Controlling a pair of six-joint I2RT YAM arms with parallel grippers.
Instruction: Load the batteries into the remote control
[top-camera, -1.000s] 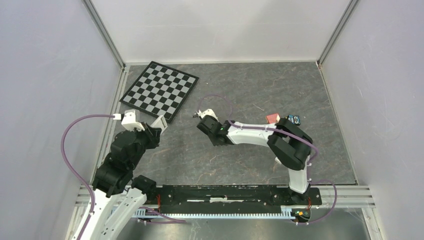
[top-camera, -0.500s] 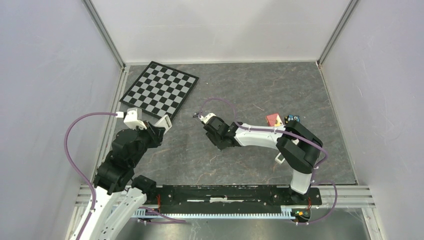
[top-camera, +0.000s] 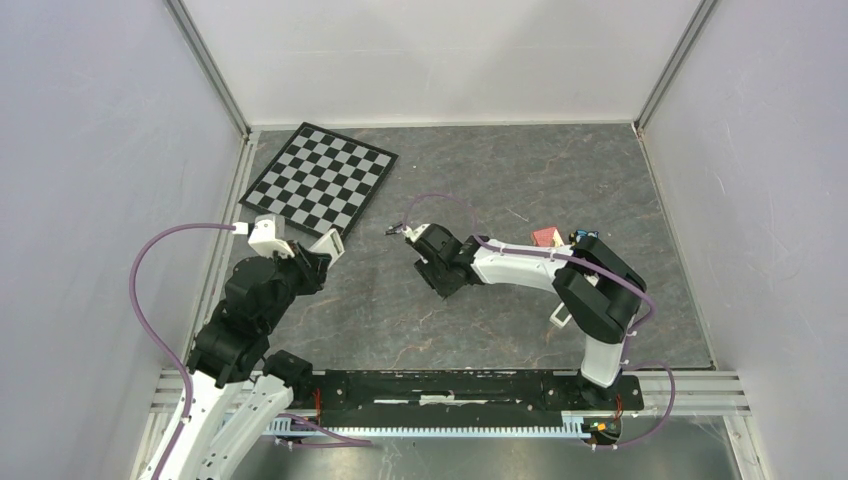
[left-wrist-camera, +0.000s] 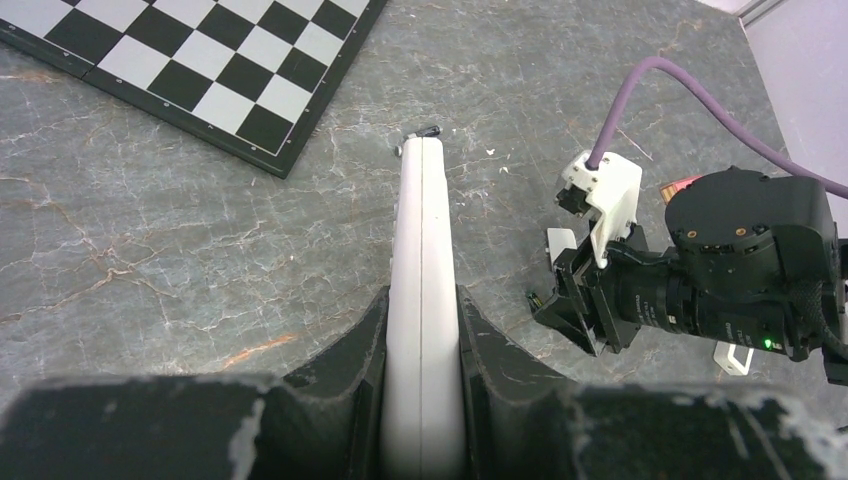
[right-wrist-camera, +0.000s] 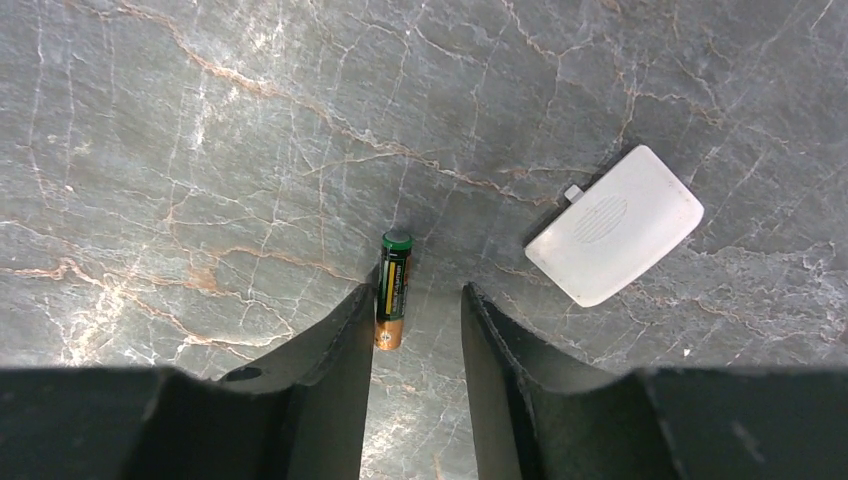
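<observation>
Right arm has pulled its wrist a little nearer and to the right since a second ago, and the left arm barely budged. The right gripper (right-wrist-camera: 416, 290) has let go and holds nothing. The battery (right-wrist-camera: 393, 290) lies flat on the grey stone table (right-wrist-camera: 200, 120) mid-scene, right against the inside of one finger. It's a slim dark cylinder, green at one end and orange-gold at the other. A white battery cover (right-wrist-camera: 612, 225) lies close by, not touching it. The left gripper (left-wrist-camera: 422, 310) is clamped on the remote control (left-wrist-camera: 422, 220), white and seen edge-on, over at the left by the chessboard's (top-camera: 320, 180) near corner.
</observation>
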